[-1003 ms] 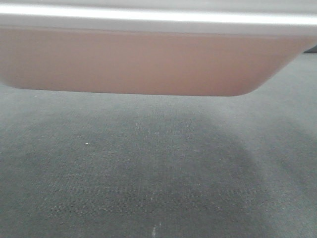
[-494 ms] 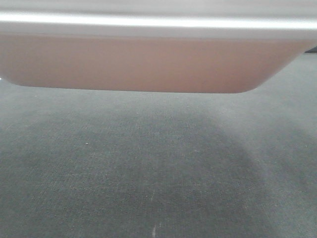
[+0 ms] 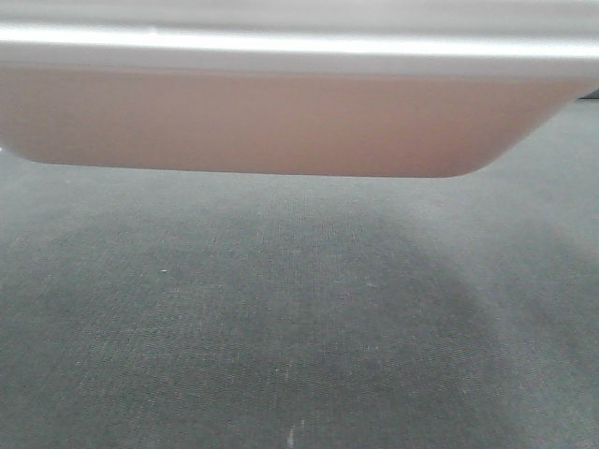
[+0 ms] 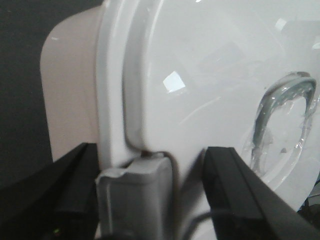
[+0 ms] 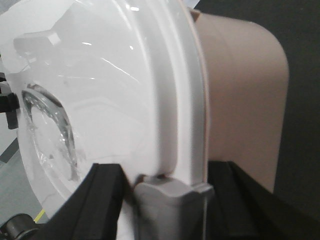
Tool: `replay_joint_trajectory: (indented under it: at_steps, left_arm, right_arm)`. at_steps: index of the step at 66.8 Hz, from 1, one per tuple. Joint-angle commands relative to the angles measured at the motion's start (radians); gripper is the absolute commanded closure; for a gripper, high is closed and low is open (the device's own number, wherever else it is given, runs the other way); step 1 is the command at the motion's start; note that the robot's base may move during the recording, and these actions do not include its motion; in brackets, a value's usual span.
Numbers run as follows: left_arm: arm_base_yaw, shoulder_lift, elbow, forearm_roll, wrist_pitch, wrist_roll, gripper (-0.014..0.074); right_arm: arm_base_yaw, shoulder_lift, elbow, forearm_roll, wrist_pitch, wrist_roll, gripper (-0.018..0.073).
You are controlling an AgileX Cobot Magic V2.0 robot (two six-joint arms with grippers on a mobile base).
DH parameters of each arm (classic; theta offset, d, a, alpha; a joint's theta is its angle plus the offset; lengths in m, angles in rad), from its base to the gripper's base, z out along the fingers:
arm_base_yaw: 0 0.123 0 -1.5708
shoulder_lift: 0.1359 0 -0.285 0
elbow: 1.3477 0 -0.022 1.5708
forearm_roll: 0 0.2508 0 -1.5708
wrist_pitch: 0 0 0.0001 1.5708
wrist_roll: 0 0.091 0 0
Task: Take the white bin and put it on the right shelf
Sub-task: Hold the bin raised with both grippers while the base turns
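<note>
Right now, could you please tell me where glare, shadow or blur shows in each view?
Front view: the pinkish-white translucent plastic bin is close and soft, glare streaking its rim, a shadow on the grey carpet. Left wrist view: a bright window-like reflection on the glossy white lid. Right wrist view: thin streak highlights on that lid.

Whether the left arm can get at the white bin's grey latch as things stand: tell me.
Probably yes. The left gripper is at the white bin, its jaws on either side of the grey latch; nothing visible blocks it.
</note>
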Motion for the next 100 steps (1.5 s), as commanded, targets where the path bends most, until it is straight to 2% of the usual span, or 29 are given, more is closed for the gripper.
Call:
replay_joint_trajectory:
  at_steps: [1, 100]
  left_arm:
    - [-0.021, -0.014, -0.030, -0.200, 0.175, 0.001, 0.0316]
    - [-0.021, -0.014, -0.030, -0.200, 0.175, 0.001, 0.0316]
  right_arm:
    - [0.011, -0.014, -0.031, 0.181, 0.177, -0.008, 0.0157]
    - [0.011, -0.014, -0.031, 0.181, 0.177, -0.008, 0.0157]
